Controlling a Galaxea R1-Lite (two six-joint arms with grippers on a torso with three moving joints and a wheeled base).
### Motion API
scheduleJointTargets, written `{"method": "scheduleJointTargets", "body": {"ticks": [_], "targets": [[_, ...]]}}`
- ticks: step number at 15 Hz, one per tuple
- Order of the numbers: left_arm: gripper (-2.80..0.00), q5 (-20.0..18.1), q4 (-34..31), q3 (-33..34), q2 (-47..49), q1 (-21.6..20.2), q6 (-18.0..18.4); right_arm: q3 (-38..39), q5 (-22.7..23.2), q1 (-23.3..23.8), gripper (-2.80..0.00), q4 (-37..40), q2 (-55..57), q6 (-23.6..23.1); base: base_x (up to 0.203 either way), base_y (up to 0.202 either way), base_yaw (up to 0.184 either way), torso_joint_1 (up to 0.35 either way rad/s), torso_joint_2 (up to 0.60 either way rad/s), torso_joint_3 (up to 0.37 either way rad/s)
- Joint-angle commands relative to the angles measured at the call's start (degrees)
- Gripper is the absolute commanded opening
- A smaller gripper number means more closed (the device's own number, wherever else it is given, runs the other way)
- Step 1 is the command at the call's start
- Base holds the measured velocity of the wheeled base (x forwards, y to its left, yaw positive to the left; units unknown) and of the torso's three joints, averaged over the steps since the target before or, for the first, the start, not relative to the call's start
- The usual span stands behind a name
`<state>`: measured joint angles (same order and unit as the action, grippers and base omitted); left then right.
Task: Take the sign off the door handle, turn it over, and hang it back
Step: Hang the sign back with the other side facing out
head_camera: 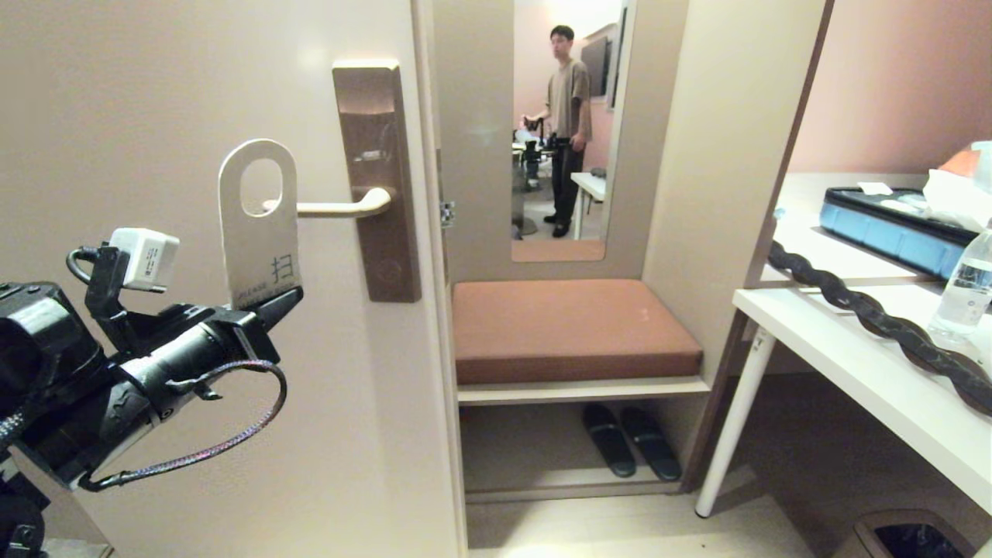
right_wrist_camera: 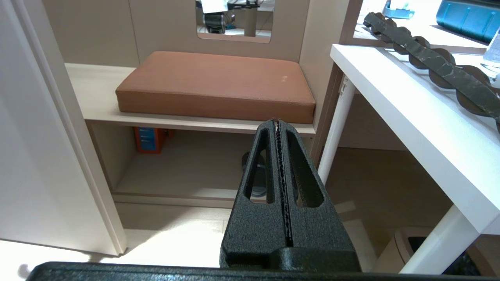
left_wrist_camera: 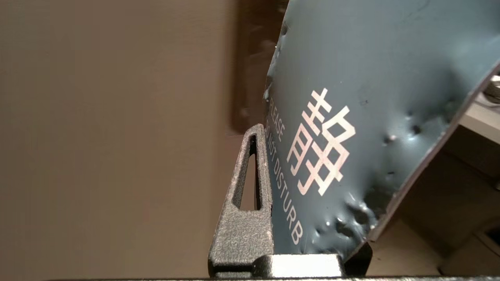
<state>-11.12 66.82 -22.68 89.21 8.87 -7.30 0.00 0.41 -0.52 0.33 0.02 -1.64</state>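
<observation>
Against the cream door (head_camera: 155,93), the sign (head_camera: 260,225) stands upright with its white side toward the head camera, a blue-grey Chinese character and small lettering near its lower edge. Its large rounded hole sits over the free curved tip of the door handle (head_camera: 341,206), the cream lever showing through the lower part of the opening; whether the sign's weight rests on the lever cannot be told. The lever runs level to the tall bronze-brown plate (head_camera: 377,178) near the door's edge.

The left gripper (head_camera: 273,301) reaches up from the lower left, its black fingers pinching the bottom edge of the sign. In the left wrist view the sign's other face (left_wrist_camera: 351,117) is blue-grey with a white character and "PLEASE DO NOT DISTURB", dented in places, and one finger (left_wrist_camera: 246,218) lies flat against it.

The right gripper (right_wrist_camera: 278,128) is out of the head view; its own camera shows the two fingers pressed together with no gap, holding nothing, pointing toward the brown bench cushion (right_wrist_camera: 218,82) and the shelf below it.

Beside the door is an alcove with that cushion (head_camera: 570,329), dark slippers (head_camera: 632,440) beneath, and a mirror (head_camera: 566,124) reflecting a standing person. A white table (head_camera: 868,364) at the right carries a dark twisted bar (head_camera: 868,310), a water bottle (head_camera: 965,287) and a blue tray (head_camera: 891,225)
</observation>
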Motion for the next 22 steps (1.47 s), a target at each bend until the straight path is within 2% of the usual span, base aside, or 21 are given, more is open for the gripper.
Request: {"method": "scheduleJointTargets", "body": {"ticks": [1,6,10,14,22], "targets": [[-2.80,0.4,0.5,-0.2,2.2,-3.1,-0.1,0.0,0.0,0.0,-2.80,0.0,0.0,0.0,0.000,0.000,0.000,0.000,0.00,0.000],[-2.80,3.7,0.8,-1.1,6.4,-7.0,-0.5,0.0,0.0,-0.1,-2.80,0.0,0.0,0.0,0.000,0.000,0.000,0.000,0.00,0.000],[-2.80,8.0,0.9,-3.9,10.0,-7.3,-1.1,0.0,0.0,0.0,-2.80,0.0,0.0,0.0,0.000,0.000,0.000,0.000,0.00,0.000],[-2.80,11.2,0.9,-6.5,12.3,-7.3,-5.0,0.0,0.0,0.0,-2.80,0.0,0.0,0.0,0.000,0.000,0.000,0.000,0.00,0.000],[-2.80,11.7,2.0,-7.9,15.3,-7.7,-7.9,0.0,0.0,-0.1,-2.80,0.0,0.0,0.0,0.000,0.000,0.000,0.000,0.00,0.000]]}}
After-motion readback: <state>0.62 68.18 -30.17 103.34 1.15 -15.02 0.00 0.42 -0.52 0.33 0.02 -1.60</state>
